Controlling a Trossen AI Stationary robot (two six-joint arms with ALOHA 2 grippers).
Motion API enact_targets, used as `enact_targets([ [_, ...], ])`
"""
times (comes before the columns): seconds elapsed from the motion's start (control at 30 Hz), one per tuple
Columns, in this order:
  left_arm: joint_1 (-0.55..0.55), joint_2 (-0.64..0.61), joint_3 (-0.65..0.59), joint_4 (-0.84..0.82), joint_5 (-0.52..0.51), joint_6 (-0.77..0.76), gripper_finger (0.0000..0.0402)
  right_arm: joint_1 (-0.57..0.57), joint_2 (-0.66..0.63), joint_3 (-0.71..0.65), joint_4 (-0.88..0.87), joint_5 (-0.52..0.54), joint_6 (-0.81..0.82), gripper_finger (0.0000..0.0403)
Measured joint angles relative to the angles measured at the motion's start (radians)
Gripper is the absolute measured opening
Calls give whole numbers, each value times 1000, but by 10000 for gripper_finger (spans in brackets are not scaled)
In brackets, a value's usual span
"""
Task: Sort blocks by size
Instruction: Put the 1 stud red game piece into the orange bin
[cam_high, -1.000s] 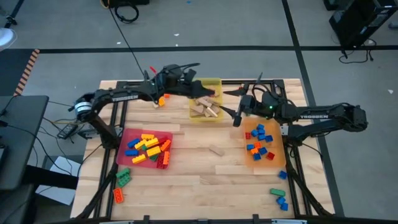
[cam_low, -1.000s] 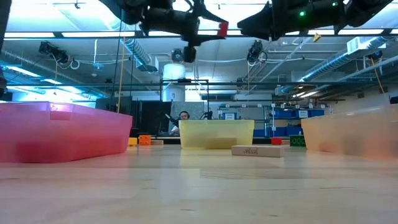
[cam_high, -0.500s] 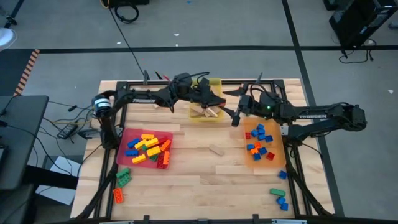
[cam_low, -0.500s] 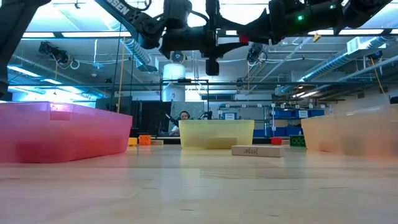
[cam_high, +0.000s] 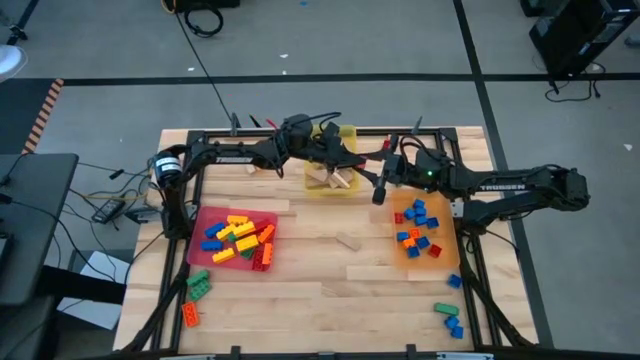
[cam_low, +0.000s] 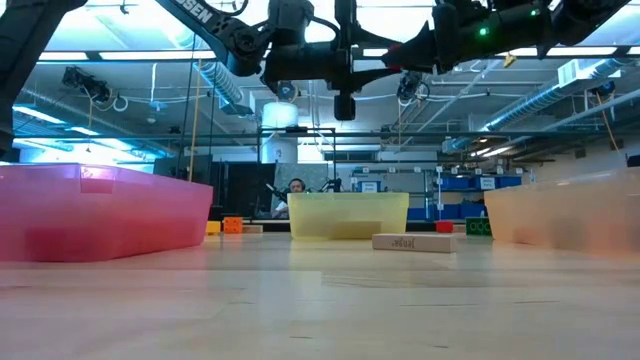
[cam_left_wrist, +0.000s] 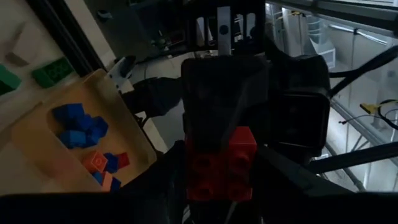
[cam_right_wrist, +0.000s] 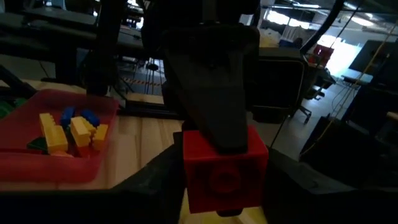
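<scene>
A small red studded brick (cam_left_wrist: 221, 163) (cam_right_wrist: 224, 168) hangs high above the table's far middle, between the yellow tray (cam_high: 345, 133) and the orange tray (cam_high: 447, 250). My left gripper (cam_high: 362, 162) reaches in level from the table's left and is shut on it. My right gripper (cam_high: 382, 172) meets it level from the table's right, its fingers closed against the same brick. In the low view both grippers (cam_low: 345, 75) (cam_low: 420, 50) show near the top, well above the table. My left gripper (cam_left_wrist: 221, 182) pinches the red brick's two opposite faces (cam_left_wrist: 194, 171) between its two fingers, coming level from the table's left. One of its fingers (cam_right_wrist: 214, 87) lies over the brick's face. The brick is lifted clear of the table. My right gripper (cam_right_wrist: 225, 182) has its two fingers against the brick's other two sides (cam_right_wrist: 189, 177), coming level from the table's right and turned crosswise to the left gripper's hold. One of its fingers (cam_left_wrist: 224, 93) covers the brick's far part. The brick hangs clear between both grippers.
The yellow tray holds tan wooden blocks (cam_high: 332, 176). A red tray (cam_high: 200, 222) holds long bricks, and the orange tray holds short blue and red ones (cam_high: 415, 225). One wooden block (cam_high: 347, 241) lies mid-table. Loose bricks lie at the near left (cam_high: 195, 290) and near right (cam_high: 450, 315).
My left gripper has carried the red brick toward the table's right and a little down, up to my right gripper, rolling somewhat. My right gripper has stayed in place and its wide-open fingers have closed onto the brick.
</scene>
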Motion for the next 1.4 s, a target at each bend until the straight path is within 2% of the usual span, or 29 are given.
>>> enact_targets([
  [0.07, 0, 0, 1, -21, -8, 21, 157, 0, 1, -2, -6, 0, -7, 156],
  [0.37, -2, -1, 1, -27, -112, 71, 161, -3, 1, -2, -12, 16, -8, 156],
  [0.57, -1, -1, 1, -27, -148, 209, 213, -1, 1, -2, -36, 8, 17, 160],
  [0.7, 2, -1, 1, -24, -204, 324, 248, -2, -5, -2, -41, 39, 14, 160],
  [0.9, 20, -1, 1, -17, -213, 428, 261, -7, -66, -2, -118, 108, 11, 160],
  [1.0, 32, 0, 0, -18, -213, 483, 256, -7, -122, 0, -234, 163, 66, 161],
  [1.1, 51, -2, 0, -17, -211, 537, 249, -7, -185, 1, -381, 211, 197, 161],
  [1.2, 74, -2, 0, -35, -209, 545, 240, -6, -241, 37, -615, 264, 354, 161],
  [1.3, 106, -3, 17, -144, -206, 556, 229, -2, -262, 103, -915, 291, 540, 161],
  [1.4, 141, -3, 63, -324, -206, 654, 217, -2, -254, 174, -1179, 293, 739, 161],
])
